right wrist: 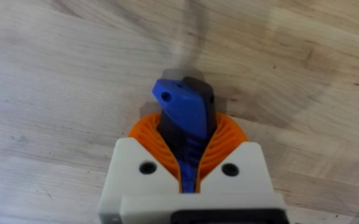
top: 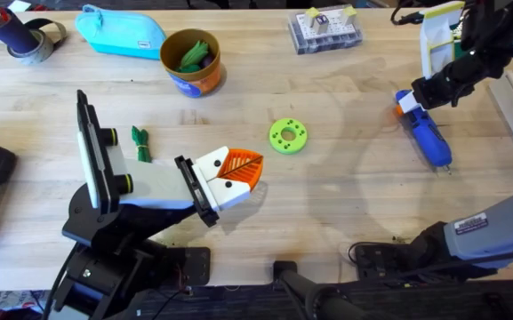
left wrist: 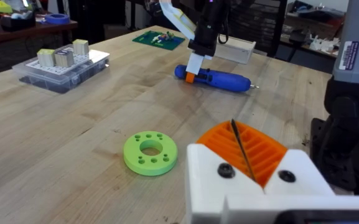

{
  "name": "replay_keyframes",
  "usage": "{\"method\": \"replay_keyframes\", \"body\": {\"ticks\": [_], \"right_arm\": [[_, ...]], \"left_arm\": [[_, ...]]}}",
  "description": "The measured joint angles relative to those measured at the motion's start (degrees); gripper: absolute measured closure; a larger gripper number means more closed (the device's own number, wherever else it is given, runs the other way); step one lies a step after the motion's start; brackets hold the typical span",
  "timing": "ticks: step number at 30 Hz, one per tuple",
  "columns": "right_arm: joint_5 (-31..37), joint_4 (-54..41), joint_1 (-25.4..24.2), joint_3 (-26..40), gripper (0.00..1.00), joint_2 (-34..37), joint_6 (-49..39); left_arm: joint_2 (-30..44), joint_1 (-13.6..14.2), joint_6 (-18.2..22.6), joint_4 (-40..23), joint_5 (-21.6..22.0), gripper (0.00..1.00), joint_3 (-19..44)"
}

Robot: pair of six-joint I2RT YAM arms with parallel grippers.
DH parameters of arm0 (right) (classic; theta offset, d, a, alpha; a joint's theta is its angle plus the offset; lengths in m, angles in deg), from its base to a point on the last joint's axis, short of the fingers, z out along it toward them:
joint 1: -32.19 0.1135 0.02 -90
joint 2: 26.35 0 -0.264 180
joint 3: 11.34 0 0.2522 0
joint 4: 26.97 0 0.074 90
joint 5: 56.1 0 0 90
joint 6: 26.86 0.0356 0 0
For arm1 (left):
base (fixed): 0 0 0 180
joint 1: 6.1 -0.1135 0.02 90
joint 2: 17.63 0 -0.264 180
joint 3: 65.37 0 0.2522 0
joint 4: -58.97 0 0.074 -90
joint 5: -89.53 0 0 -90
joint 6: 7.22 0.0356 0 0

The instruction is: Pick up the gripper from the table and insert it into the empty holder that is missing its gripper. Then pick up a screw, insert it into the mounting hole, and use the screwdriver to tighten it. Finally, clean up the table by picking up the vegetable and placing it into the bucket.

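We are squeezing the blue pen-shaped screwdriver (right wrist: 184, 121) between our right gripper (right wrist: 188, 155) fingers at its back end, its long body lying on the table and pointing away from them. Our left gripper (left wrist: 249, 155) is pinched shut on nothing. The screwdriver's thin tip is hard to see.

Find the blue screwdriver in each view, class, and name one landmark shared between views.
Overhead: screwdriver lies at right, its blue end between the right gripper's fingers.
Left wrist: far across the table.
Right wrist: close up, blue end between the fingers.
Shared landmark: lime green disc.
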Motion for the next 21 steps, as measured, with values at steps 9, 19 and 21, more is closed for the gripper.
{"method": "replay_keyframes", "body": {"ticks": [9,19,21], "right_arm": [[0.05,-1.20,0.00,0.09,0.915,0.00,0.05],[-2.88,-6.81,-0.42,0.48,0.915,-0.11,0.51],[-3.04,-6.42,-0.47,0.46,0.916,-0.13,1.09]], "left_arm": [[0.00,0.00,-0.05,-0.15,-0.02,0.986,0.02],[-0.02,0.00,-0.05,-0.15,-0.02,0.986,0.02],[0.00,0.00,-0.05,-0.15,-0.03,0.986,0.02]]}}
